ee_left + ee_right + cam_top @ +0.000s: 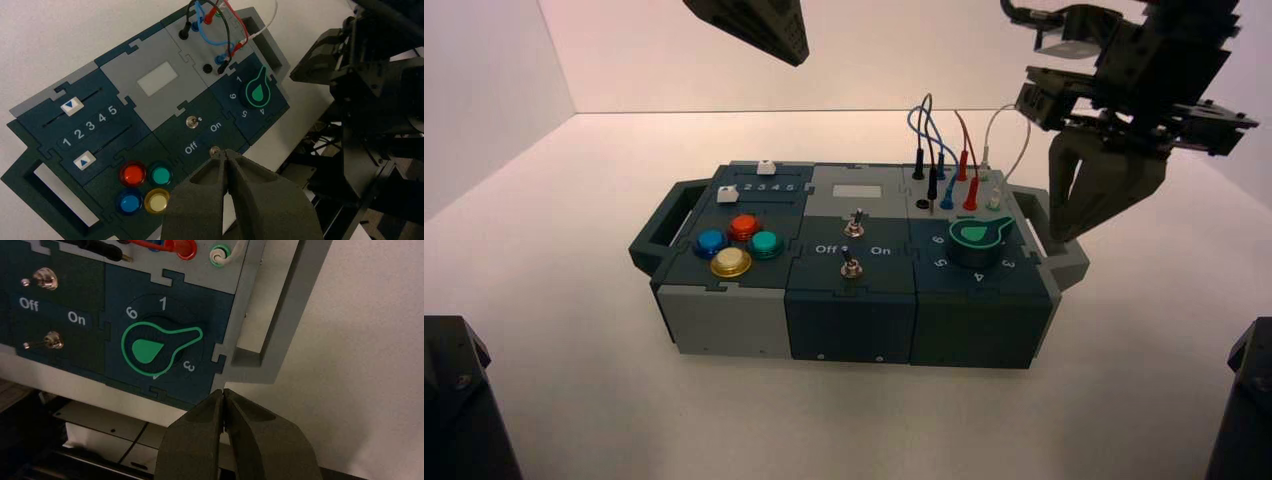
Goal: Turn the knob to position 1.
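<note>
Taking the box (pixel 724 320) as my landmark, I go from its left end. My left gripper (pixel 759 28) hangs high above the box's back left part, its dark, matte, wedge-shaped fingers (pixel 200 200) pressed together, clenched on nothing. Below it on the box sit four glossy round buttons (pixel 736 243), red, blue, teal and yellow. At the box's middle stand two small metal toggle switches (pixel 854 240) beside white "Off" and "On" lettering. On the box's right section sits the knob (pixel 160 346), a round dark dial with a bright green teardrop outline, its narrow tip lying between the white numerals 1 and 3. Beyond the box's right handle hovers my right gripper (pixel 1089 205); its tapered grainy fingers (pixel 265 440) meet at the tips, clenched and empty, apart from the knob.
</note>
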You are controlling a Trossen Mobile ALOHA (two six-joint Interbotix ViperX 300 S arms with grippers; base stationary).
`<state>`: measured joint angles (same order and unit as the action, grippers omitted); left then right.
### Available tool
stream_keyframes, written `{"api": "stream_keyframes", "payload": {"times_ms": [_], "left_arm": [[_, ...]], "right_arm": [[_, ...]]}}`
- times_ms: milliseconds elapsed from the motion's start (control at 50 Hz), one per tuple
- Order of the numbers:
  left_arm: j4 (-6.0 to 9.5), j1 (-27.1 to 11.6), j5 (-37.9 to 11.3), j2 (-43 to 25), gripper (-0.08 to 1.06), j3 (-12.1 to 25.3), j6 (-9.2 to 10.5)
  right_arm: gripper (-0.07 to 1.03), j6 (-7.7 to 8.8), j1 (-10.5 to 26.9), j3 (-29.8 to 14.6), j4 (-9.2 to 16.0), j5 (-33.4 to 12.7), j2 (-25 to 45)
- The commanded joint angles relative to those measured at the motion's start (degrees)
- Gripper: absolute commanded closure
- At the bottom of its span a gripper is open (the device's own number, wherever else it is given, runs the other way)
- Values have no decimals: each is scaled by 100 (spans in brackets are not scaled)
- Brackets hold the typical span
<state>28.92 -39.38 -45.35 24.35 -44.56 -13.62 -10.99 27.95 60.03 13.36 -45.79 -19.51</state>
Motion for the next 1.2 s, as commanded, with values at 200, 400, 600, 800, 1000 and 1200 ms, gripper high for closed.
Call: {"api": "stream_keyframes", "payload": {"times_ms": [200,400,600,800,1000,1200], "left_arm": [[26,-18,-44,79,101,70,9],[26,-18,-123,114,101,53,-9],[26,-18,-185,123,101,44,-18],[26,-18,-185,123,101,44,-18],[26,-18,-185,123,101,35,-18],[18,-9,-185,149,101,35,-18]], "right_arm": [[98,35,44,-343,0,185,343],[98,70,44,-448,0,264,562],[98,97,79,-554,0,378,747],[98,114,176,-668,0,580,1002],[98,193,229,-765,0,791,1195],[98,246,229,-800,0,853,1222]]}}
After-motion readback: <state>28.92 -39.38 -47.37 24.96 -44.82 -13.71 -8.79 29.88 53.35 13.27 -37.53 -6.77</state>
